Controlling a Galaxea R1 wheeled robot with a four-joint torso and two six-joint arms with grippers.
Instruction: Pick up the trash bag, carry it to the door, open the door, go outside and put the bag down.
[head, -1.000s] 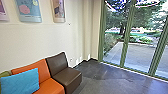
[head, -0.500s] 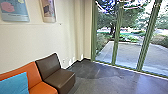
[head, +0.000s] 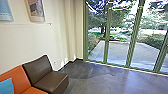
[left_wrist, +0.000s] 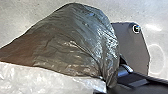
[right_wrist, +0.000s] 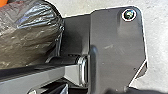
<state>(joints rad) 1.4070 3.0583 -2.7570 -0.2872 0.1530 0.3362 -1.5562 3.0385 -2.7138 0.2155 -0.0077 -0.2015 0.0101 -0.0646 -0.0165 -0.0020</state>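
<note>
Green-framed glass doors or windows (head: 107, 42) stand ahead on the right in the head view, with a paved area outside behind the glass. The dark, shiny trash bag (left_wrist: 72, 42) looms large in the left wrist view and narrows to a gathered end, where my left gripper (left_wrist: 103, 89) is shut on it; a pale translucent sheet of plastic lies beside the dark part. In the right wrist view the trash bag (right_wrist: 27, 37) bulges beside the robot's base. How my right gripper stands cannot be told.
A brown seat (head: 47, 77) and an orange seat (head: 16, 77) with a blue cushion (head: 6, 87) line the left wall. Posters (head: 36, 10) hang above them. Grey floor (head: 100, 82) stretches to the glass; trees and bushes grow outside.
The head view has swung to the right: seats, cushion and posters have slid left in it, and more of the glass front and paving shows.
</note>
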